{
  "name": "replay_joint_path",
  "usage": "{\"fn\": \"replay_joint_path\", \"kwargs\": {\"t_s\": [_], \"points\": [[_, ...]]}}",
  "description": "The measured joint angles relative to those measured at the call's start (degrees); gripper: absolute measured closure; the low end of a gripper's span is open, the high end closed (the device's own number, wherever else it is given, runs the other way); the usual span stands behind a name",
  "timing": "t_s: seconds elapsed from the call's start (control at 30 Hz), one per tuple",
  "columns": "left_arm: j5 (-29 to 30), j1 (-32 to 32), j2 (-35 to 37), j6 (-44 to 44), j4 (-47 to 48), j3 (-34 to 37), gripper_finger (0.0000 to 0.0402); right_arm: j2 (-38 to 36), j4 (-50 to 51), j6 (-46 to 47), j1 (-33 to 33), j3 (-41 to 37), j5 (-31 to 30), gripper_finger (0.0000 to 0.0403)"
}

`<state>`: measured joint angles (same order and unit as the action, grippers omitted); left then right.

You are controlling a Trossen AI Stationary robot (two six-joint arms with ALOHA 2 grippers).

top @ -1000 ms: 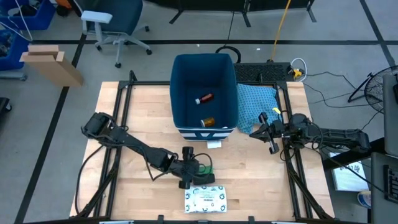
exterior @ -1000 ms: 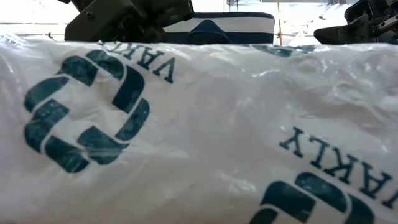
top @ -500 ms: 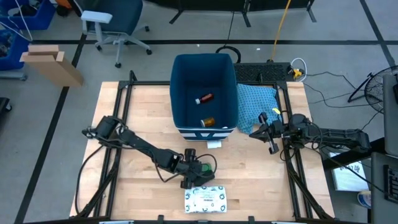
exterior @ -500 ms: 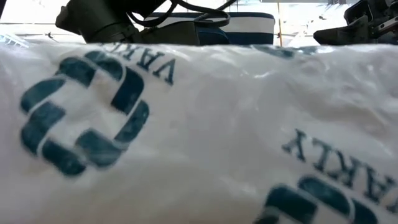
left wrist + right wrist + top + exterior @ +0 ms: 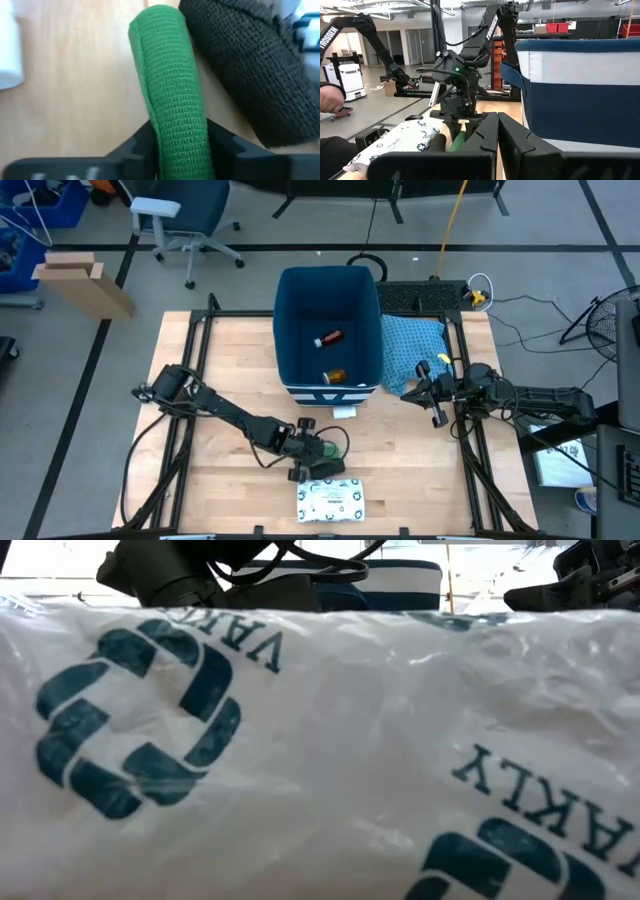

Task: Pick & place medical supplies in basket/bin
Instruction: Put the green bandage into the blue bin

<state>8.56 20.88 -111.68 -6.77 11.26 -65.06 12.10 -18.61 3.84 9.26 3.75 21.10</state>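
Note:
My left gripper (image 5: 322, 452) is low over the table in front of the dark blue bin (image 5: 328, 330), shut on a green ribbed bandage roll (image 5: 170, 100). A dark roll (image 5: 245, 65) lies right beside the green one. The flat white packet with green print (image 5: 332, 500) lies near the table's front edge and fills the low view (image 5: 320, 760). A small red item (image 5: 328, 337) and an orange bottle (image 5: 335, 375) lie on the bin's floor. My right gripper (image 5: 432, 395) is shut and empty beside the bin's right side. My left gripper pinches the green roll between its two fingers, one on each side of the roll's near end (image 5: 181, 150). The fingers (image 5: 142, 147) lie low and point mostly down, coming from the table's left. The roll's far end points away past the fingertips over the wood.
A light blue patterned cloth (image 5: 412, 345) lies right of the bin, under my right arm. A small white tag (image 5: 343, 412) lies in front of the bin. A person's hand (image 5: 330, 97) shows beyond the table's front edge. Bare wood lies left of the bin.
My left arm has moved a little downward, bringing its gripper onto the green roll. The white packet has stayed where it was.

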Motion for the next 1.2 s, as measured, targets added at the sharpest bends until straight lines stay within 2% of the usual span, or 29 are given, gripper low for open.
{"fn": "replay_joint_path", "kwargs": {"t_s": [0.17, 0.43, 0.57, 0.7, 0.9, 1.07, 1.2], "points": [[1.3, -0.7, 4.5, 1.3, 3.1, 0.0, 0.0345, 0.1, 0.0, 0.0, 0.0, 0.0, 0.0, 0.0403], [4.8, 0.4, 17.6, 6.4, 10.5, 0.1, 0.0324, 0.2, 0.1, 1.1, 0.0, 0.0, 0.0, 0.0403], [6.4, 2.6, 27.6, 9.1, 10.7, 4.0, 0.0333, 0.2, 0.1, 1.5, 0.0, 0.0, 0.0, 0.0403], [10.1, 4.9, 40.8, 9.1, 5.7, 13.9, 0.0340, 0.3, 0.4, 1.5, 0.0, 0.0, 0.1, 0.0403], [12.5, 5.6, 60.6, 8.4, -13.2, 34.2, 0.0341, 0.8, 0.6, 1.5, 0.0, 0.0, 0.1, 0.0403], [12.5, 5.2, 72.2, 8.8, -23.8, 46.3, 0.0342, 1.3, 0.4, 1.4, 0.0, 0.0, 0.0, 0.0403], [12.6, 5.0, 77.6, 6.7, -25.1, 52.0, 0.0343, 1.6, 0.4, 1.2, 0.0, 0.0, 0.0, 0.0403]]}}
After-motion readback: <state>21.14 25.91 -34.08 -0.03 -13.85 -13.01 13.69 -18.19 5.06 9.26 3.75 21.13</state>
